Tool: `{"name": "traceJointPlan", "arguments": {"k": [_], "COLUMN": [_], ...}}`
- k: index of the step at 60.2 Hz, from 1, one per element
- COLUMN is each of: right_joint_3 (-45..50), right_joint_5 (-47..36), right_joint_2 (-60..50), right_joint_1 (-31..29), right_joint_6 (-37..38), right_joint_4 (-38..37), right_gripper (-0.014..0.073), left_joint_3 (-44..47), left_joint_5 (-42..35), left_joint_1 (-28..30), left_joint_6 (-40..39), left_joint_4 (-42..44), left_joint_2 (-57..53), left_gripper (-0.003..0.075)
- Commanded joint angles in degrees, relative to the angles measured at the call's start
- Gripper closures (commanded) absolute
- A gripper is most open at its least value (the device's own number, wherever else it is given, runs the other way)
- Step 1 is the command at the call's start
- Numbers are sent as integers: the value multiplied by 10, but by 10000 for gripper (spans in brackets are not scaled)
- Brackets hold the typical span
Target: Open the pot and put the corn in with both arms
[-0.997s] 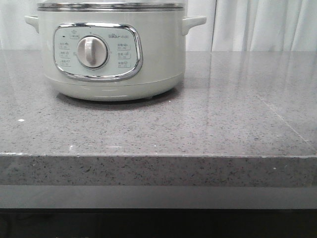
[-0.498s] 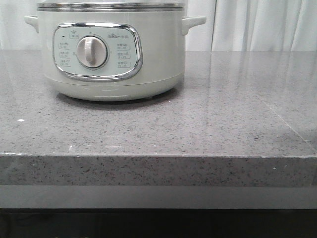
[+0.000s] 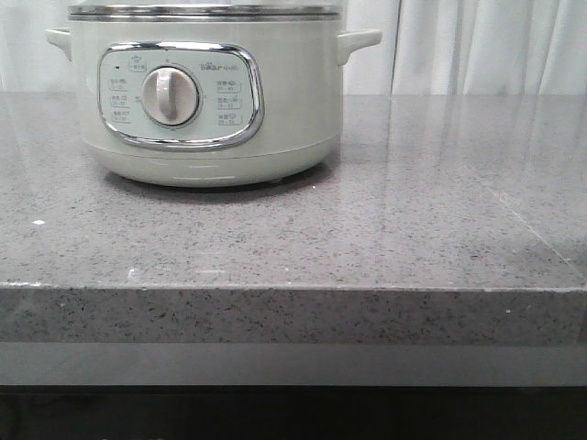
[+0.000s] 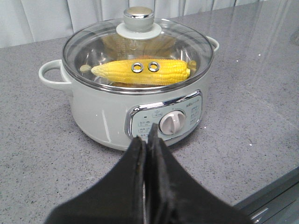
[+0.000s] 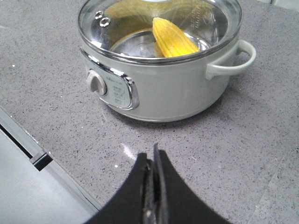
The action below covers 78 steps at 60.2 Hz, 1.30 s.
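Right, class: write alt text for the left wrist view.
A yellow corn cob lies inside a cream-green pot under its glass lid on a grey countertop. The left end effector, shut and empty, sits in front.

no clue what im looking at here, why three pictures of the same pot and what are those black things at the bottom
It is one moment seen by three cameras on a two-armed robot. The front view looks forward over the grey counter at the pot. The other two cameras sit on the arms' wrists. The black shapes are the left gripper and the right gripper, both shut and holding nothing. From above, the wrist views show the glass lid on the pot and the corn already inside.
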Motion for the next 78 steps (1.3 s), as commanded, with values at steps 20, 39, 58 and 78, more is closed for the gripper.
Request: {"name": "traceJointPlan", "arguments": {"k": [20,39,58,78], "right_joint_3": [-15,-15,-15,-15], "right_joint_5": [-36,-36,-35,-36], "right_joint_2": [-4,-4,-4,-4], "right_joint_1": [-4,-4,-4,-4], "right_joint_6": [-1,-1,-1,-1], "right_joint_4": [6,6,6,6], "right_gripper": [713,713,713,713], "left_joint_3": [94,332,448,446], "left_joint_5": [-171,-328,-384,-366], "left_joint_1": [74,205,255,255], "left_joint_6": [0,0,0,0], "left_joint_4": [36,-8,-54,-54], "left_joint_2": [-76,-257,-355,-355], "left_gripper": [740,741,740,741]}}
